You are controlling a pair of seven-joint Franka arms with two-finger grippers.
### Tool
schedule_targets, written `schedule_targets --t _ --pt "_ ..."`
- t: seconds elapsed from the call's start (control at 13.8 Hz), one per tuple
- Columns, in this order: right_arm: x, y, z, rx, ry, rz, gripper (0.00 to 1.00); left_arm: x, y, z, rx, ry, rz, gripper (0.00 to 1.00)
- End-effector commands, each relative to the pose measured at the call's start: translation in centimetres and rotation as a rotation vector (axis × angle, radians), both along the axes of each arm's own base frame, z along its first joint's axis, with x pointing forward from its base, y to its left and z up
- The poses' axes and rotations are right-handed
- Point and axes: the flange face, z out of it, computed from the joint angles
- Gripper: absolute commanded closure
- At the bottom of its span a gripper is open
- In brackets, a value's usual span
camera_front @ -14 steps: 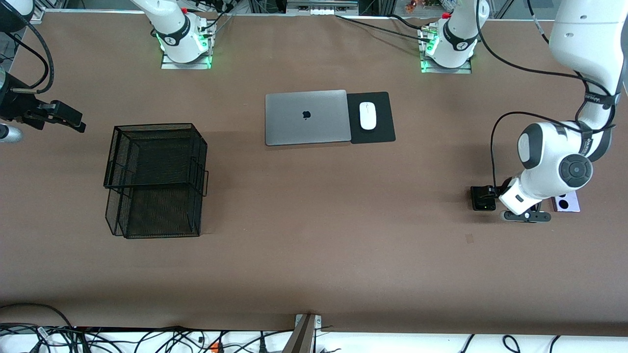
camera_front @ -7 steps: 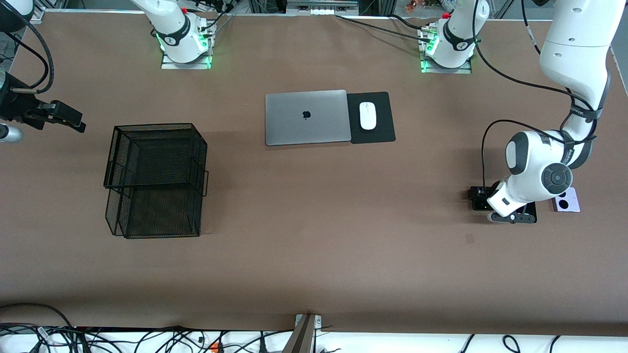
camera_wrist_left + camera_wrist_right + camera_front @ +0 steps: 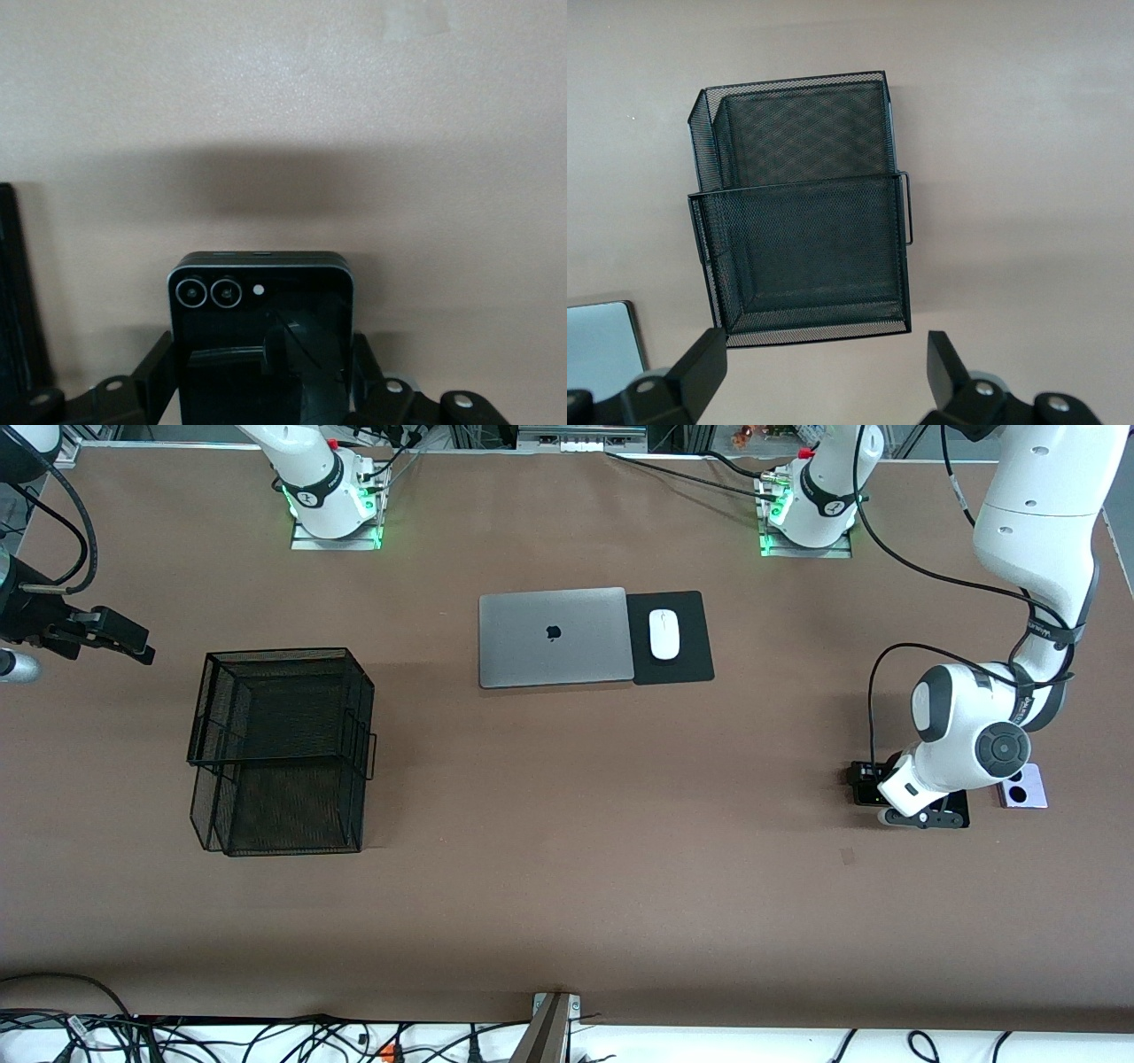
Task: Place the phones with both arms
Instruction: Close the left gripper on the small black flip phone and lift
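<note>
Brown bench surface is carrying everything: a silver laptop (image 3: 553,637) is lying shut near the middle, with a white mouse (image 3: 663,634) on a black pad (image 3: 671,638) just beside it toward the left arm's end. A black two-tier mesh basket (image 3: 282,749) is sitting toward the right arm's end. The left gripper (image 3: 921,815) is sitting low at the bench surface at the left arm's end, its jaws drawn in against the two sides of the squarish black folded phone (image 3: 261,341), which is resting flat on the bench; the left wrist view is showing two ringed lenses along the phone's edge. A lavender-white phone (image 3: 1024,789) is lying just beside the left arm's wrist, partly covered by it. A dark flat edge (image 3: 18,292) is showing beside the folded phone in the left wrist view; cannot tell what it is. The right gripper (image 3: 828,359) is waiting up in the air over the bench beside the mesh basket, jaws spread wide and holding nothing.
</note>
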Motion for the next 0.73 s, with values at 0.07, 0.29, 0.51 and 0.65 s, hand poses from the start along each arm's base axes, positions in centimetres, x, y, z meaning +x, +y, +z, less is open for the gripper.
schedule_targets --t 0.07,0.29,0.51,0.65 --pt "-0.3 -0.2 0.6 0.005 -0.005 -0.003 0.0 0.2 0.2 0.6 -0.005 -0.01 -0.019 0.74" --pt "-0.3 -0.2 0.6 0.005 -0.004 -0.003 0.0 2.7 -2.9 5.5 -0.013 -0.038 -0.049 0.73" --pt "-0.3 -0.2 0.6 0.005 -0.004 -0.004 0.0 5.7 -12.1 11.7 -0.034 -0.019 -0.093 0.71" --pt "-0.3 -0.2 0.6 0.005 -0.004 -0.006 0.0 6.2 -18.5 12.9 -0.038 -0.048 -0.095 0.7"
